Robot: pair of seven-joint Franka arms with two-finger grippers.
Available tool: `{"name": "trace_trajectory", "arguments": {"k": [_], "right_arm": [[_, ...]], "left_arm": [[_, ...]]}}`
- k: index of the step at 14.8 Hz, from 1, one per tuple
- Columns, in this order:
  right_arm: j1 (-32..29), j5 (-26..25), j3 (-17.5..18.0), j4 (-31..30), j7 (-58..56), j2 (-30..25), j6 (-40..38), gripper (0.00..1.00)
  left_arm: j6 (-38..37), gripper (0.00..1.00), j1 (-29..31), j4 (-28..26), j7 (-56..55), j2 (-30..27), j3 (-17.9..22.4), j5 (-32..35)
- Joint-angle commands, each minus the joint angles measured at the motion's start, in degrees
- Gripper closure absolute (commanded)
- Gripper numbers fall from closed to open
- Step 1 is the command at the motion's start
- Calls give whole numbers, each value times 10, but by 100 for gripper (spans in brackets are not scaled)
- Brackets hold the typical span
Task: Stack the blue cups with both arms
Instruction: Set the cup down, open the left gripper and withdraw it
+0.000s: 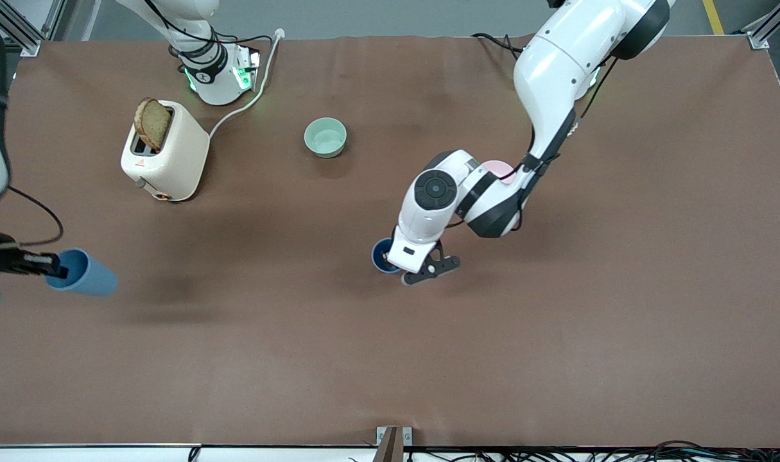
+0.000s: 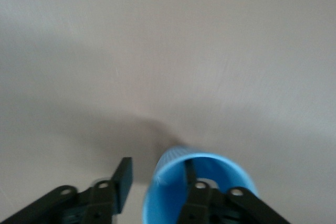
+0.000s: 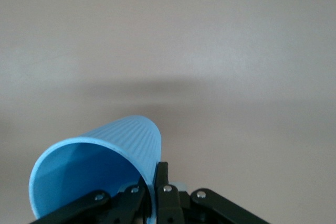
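One blue cup (image 1: pixel 381 255) stands upright near the table's middle, largely hidden under the left arm's hand. My left gripper (image 1: pixel 402 266) is open astride its rim. In the left wrist view one finger (image 2: pixel 189 179) is inside the cup (image 2: pixel 173 192) and the other finger (image 2: pixel 123 181) stands clear outside the wall. A second blue cup (image 1: pixel 85 274) hangs tilted on its side above the right arm's end of the table. My right gripper (image 1: pixel 52 265) is shut on its rim. The right wrist view shows the cup's wall (image 3: pixel 105 156) pinched at the right gripper (image 3: pixel 157 170).
A cream toaster (image 1: pixel 168 160) holding a slice of bread (image 1: pixel 153 123) stands by the right arm's base, its cable running to that base. A pale green bowl (image 1: pixel 325 137) sits mid-table toward the bases. A pink bowl (image 1: pixel 497 169) peeks out under the left arm.
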Motion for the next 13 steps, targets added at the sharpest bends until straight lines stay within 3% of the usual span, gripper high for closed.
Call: {"name": "trace_trajectory", "arguments": {"k": [1, 5, 8, 13], "right_arm": [[0, -3, -2, -28, 9, -79, -54, 94], [1, -35, -1, -34, 32, -152, -135, 95], [8, -35, 5, -37, 62, -171, -162, 95], [115, -34, 8, -28, 224, -178, -169, 97]], "left_arm": [[-76, 0, 12, -1, 37, -80, 33, 10], [-179, 0, 88, -2, 158, -173, 32, 12], [-252, 0, 144, -2, 279, -234, 32, 11], [-332, 0, 239, -8, 475, -332, 29, -13]]}}
